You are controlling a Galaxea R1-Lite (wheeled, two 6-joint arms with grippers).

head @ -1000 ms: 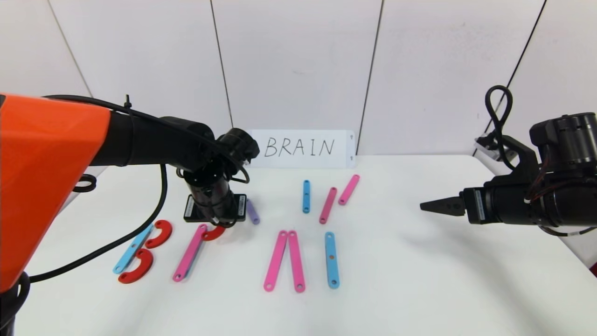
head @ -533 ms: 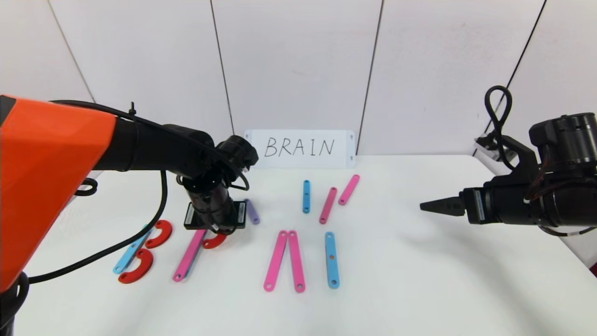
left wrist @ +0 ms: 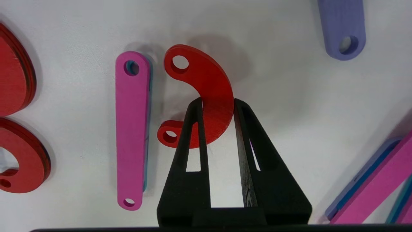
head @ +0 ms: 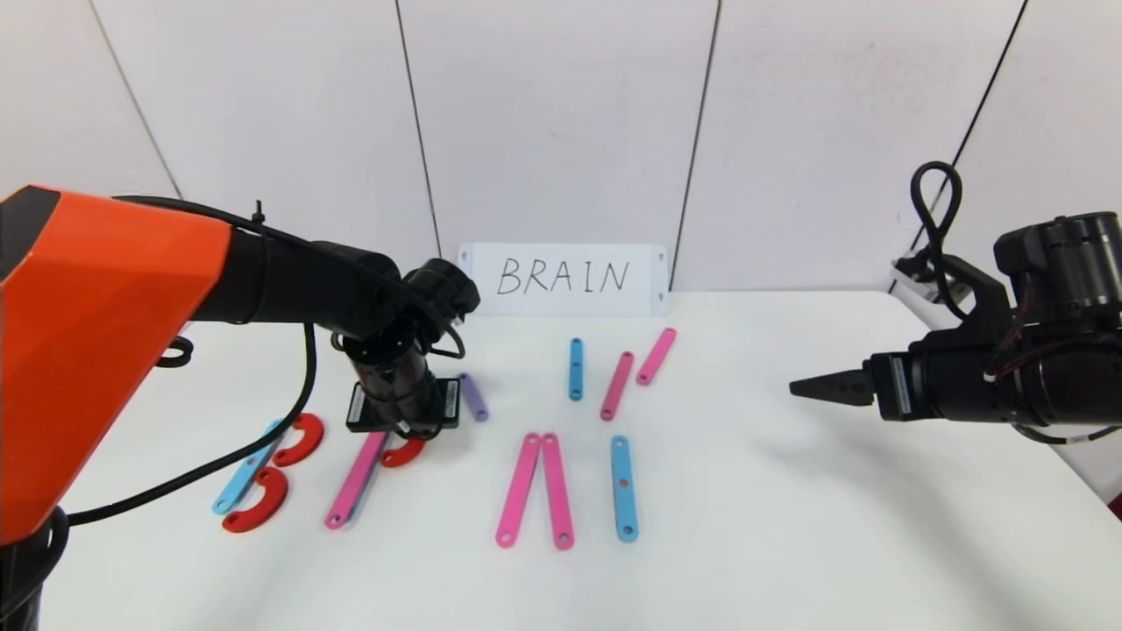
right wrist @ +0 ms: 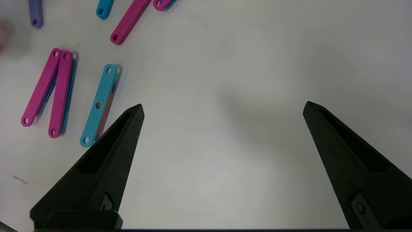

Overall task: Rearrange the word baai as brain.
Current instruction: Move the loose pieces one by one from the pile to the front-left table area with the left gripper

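Note:
My left gripper point(head: 405, 434) points down at the table and is shut on a red arc point(head: 405, 453); its fingers pinch the arc's band from both sides in the left wrist view point(left wrist: 206, 83). The arc lies right beside the top of a long pink bar point(head: 355, 480), also seen in the left wrist view point(left wrist: 132, 129). To the left, a blue bar point(head: 248, 467) with two red arcs point(head: 300, 438) forms a B. A short purple bar point(head: 473, 396) lies just right of the gripper. Two pink bars point(head: 535, 489) and a blue bar point(head: 622, 486) lie further right. My right gripper point(head: 802, 386) hovers open at the right.
A white card point(head: 565, 279) with handwritten BRAIN stands at the back wall. A short blue bar point(head: 575, 368) and two pink bars point(head: 617, 385) lie loose behind the letters. The table's right third point(head: 833, 508) is bare white surface.
My left gripper has shifted slightly downward, carrying the red arc down along the pink bar's top. The right arm has not moved.

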